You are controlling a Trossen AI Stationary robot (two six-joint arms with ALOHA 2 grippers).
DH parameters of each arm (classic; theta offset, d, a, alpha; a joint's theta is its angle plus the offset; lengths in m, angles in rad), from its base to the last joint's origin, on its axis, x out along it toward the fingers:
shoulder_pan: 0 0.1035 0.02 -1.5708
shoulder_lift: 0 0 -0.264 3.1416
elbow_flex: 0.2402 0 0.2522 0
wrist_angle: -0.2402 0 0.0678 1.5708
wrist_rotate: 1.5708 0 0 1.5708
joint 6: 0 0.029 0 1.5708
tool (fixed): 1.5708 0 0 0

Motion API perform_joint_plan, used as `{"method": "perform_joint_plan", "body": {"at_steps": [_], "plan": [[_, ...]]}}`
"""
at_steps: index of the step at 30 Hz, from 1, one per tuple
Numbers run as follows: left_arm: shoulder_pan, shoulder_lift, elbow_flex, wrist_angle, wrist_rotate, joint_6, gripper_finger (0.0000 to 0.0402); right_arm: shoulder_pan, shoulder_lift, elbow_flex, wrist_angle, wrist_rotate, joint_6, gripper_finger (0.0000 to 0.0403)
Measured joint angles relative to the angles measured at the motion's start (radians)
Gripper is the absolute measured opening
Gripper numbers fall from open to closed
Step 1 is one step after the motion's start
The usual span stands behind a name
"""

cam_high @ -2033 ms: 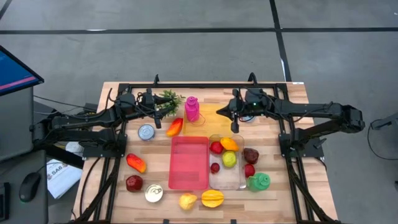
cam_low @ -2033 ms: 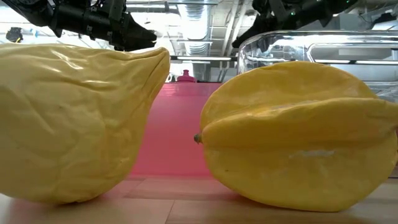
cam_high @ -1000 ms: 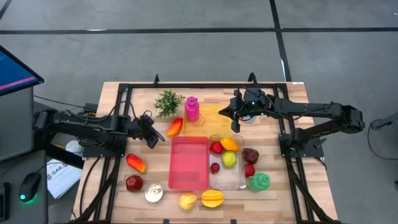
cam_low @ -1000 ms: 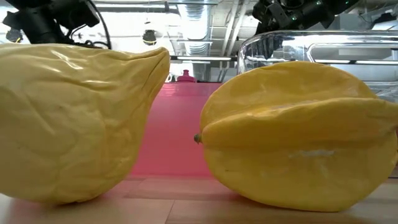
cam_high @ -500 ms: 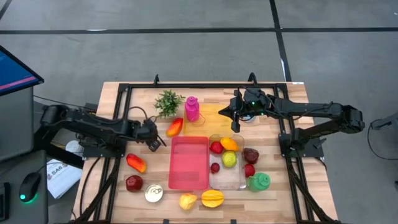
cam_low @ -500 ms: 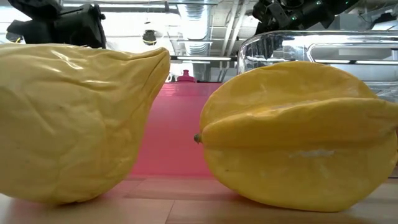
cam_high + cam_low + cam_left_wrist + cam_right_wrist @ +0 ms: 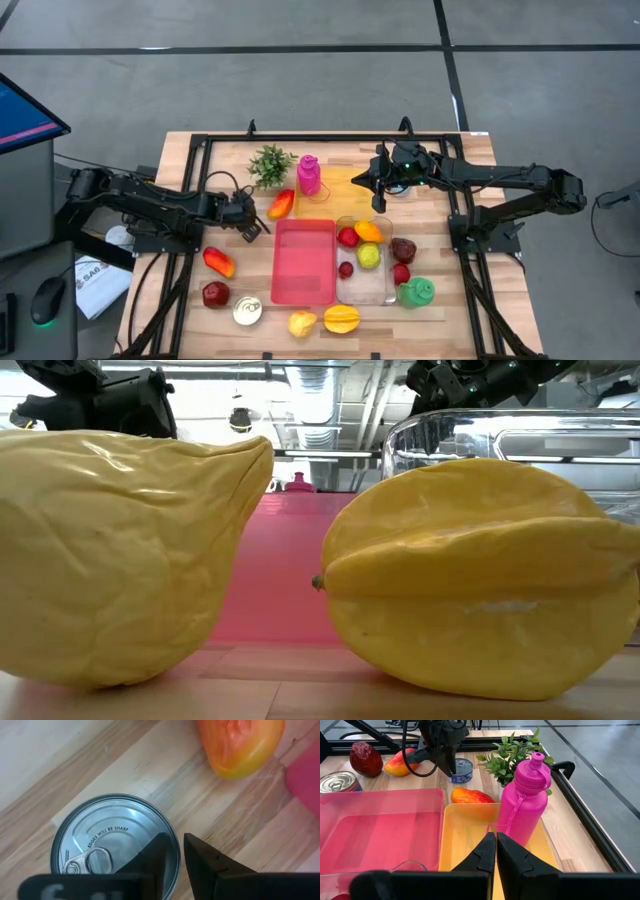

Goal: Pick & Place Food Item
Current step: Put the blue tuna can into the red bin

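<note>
A silver tin can [image 7: 110, 845] with a pull tab and a blue label [image 7: 463, 770] stands upright on the wooden table at the left, mostly hidden under my left gripper [image 7: 250, 222] in the high view. That gripper [image 7: 176, 840] points steeply down, closing on the can's rim. An orange-red fruit [image 7: 240, 745] lies just beyond the can. My right gripper [image 7: 496, 842] hangs shut and empty over the yellow tray [image 7: 465, 835], beside the pink bottle [image 7: 522, 805]. My left gripper has the can's rim [image 7: 172, 827] between its two fingers, on the side toward the orange-red fruit. One finger [image 7: 155, 850] stands over the lid and the other [image 7: 200, 855] outside the wall. The fingers come from above, slanting down. The can stands on the table.
A pink tray [image 7: 303, 262] and a clear container [image 7: 365, 290] with several fruits lie mid-table. A small plant [image 7: 270, 162] stands at the back. A second can [image 7: 247, 310], red fruits [image 7: 216, 278], a yellow pear [image 7: 120, 550] and a star fruit [image 7: 480, 580] lie near the front.
My left gripper has sunk onto the tin can and gone a little toward the table's front edge. The can has stayed where it was. My right arm has kept still.
</note>
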Motion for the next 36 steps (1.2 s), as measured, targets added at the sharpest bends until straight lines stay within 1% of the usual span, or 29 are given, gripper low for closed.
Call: {"method": "perform_joint_plan", "body": {"at_steps": [7, 18, 23, 33, 36], "plan": [[0.000, 0.000, 0.000, 0.014, 0.010, 0.000, 0.0027, 0.000, 0.000, 0.000, 0.000, 0.000, 0.000, 0.0010], [0.000, 0.000, -0.001, 0.013, 0.017, 0.001, 0.0004, 0.000, 0.000, 0.000, 0.000, 0.000, 0.000, 0.0010], [-0.002, 0.000, -0.001, 0.011, 0.025, 0.002, 0.0002, 0.000, 0.000, 0.000, -0.001, 0.000, 0.000, 0.0010], [-0.049, 0.001, -0.002, -0.001, 0.022, 0.010, 0.0001, 0.000, 0.000, 0.000, -0.001, 0.000, 0.000, 0.0010], [-0.075, 0.001, -0.002, -0.001, -0.001, 0.010, 0.0001, 0.000, 0.000, 0.000, -0.001, 0.000, 0.000, 0.0010]]}}
